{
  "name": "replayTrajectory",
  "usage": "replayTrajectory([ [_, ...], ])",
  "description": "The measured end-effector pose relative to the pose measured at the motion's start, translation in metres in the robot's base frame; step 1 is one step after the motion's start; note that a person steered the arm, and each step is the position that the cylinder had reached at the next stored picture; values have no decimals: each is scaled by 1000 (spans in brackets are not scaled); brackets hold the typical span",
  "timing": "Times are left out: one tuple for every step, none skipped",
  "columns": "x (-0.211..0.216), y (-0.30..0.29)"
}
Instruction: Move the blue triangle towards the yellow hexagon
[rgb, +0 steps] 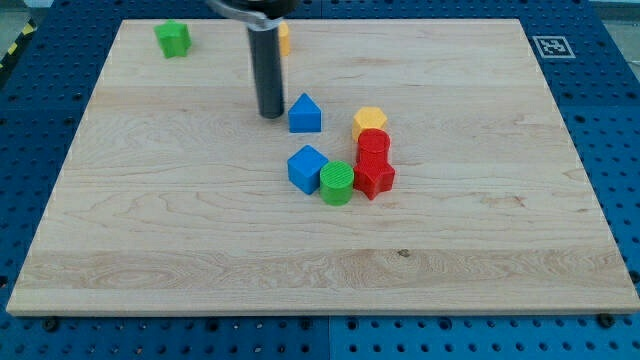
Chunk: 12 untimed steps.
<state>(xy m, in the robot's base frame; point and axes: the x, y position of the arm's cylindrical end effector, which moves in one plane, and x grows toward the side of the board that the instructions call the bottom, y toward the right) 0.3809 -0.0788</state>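
Observation:
The blue triangle (305, 114) lies on the wooden board (200, 230) above the middle. The yellow hexagon (369, 122) sits a short way to its right, with a gap between them. My tip (270, 115) stands just left of the blue triangle, close to it; whether they touch I cannot tell. The dark rod rises from the tip to the view's top.
A blue cube (307, 168), a green cylinder (337, 183) and two red blocks (373, 145) (373, 177) cluster below the hexagon. A green block (173, 38) sits at the top left. A yellow block (284, 38) is partly hidden behind the rod.

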Motion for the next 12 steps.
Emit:
replayTrajectory([
  [18,9],
  [24,34],
  [9,37],
  [-2,31],
  [26,23],
  [41,19],
  [43,41],
  [39,51],
  [9,51],
  [4,51],
  [2,56],
  [9,50],
])
